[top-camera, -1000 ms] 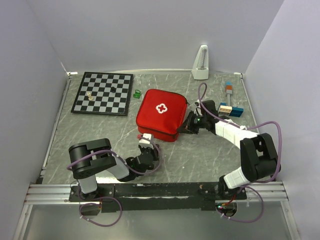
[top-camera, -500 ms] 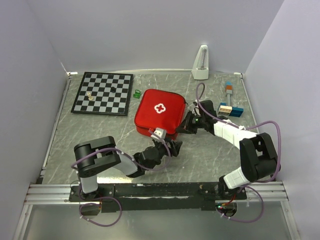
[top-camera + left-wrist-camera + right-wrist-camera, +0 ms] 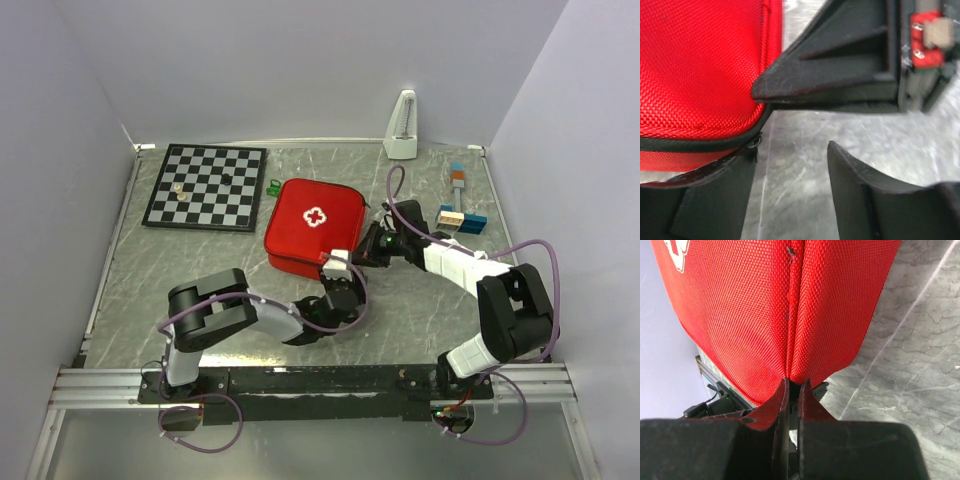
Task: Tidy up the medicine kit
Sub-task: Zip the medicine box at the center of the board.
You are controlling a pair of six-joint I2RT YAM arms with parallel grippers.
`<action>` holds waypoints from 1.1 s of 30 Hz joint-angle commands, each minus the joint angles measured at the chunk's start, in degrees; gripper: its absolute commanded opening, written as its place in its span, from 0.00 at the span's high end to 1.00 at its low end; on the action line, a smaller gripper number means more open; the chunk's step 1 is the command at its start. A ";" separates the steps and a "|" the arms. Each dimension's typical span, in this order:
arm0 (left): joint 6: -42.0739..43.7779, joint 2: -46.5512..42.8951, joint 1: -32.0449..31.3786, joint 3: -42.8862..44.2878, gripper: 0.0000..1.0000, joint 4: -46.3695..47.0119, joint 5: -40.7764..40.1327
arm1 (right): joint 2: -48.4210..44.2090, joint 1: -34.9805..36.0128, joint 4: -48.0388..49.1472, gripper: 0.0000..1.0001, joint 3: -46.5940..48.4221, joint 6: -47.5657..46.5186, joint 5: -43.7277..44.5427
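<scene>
Shut red zippered fabric medicine kit point(image 3: 312, 225) on mid grey marbled counter point(image 3: 170, 265) | right pincer point(image 3: 792, 386) pinching its near-right corner seam | left pincer point(image 3: 790, 170) spread at same corner, kit ahead-left | likely next: zipper, left arm nearer

Chessboard point(image 3: 207, 187): left of and behind the medicine kit point(image 3: 312, 225); metronome point(image 3: 402, 126): behind it, to the right; blocks point(image 3: 460, 215): right of it. Left gripper point(image 3: 345, 275) and right gripper point(image 3: 372, 245): at its near right corner.
</scene>
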 commanded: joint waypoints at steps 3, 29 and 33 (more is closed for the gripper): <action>-10.32 2.89 1.11 9.60 0.49 -23.44 -16.65 | 2.44 1.96 -2.89 1.00 -0.38 -2.89 -0.04; -30.12 1.67 4.89 21.57 0.83 -58.03 -17.81 | 4.46 1.61 0.72 1.00 -0.82 -0.26 -1.97; -28.80 0.44 4.98 20.17 0.99 -56.09 -17.37 | 4.37 1.70 0.46 1.00 -0.56 -0.34 -1.97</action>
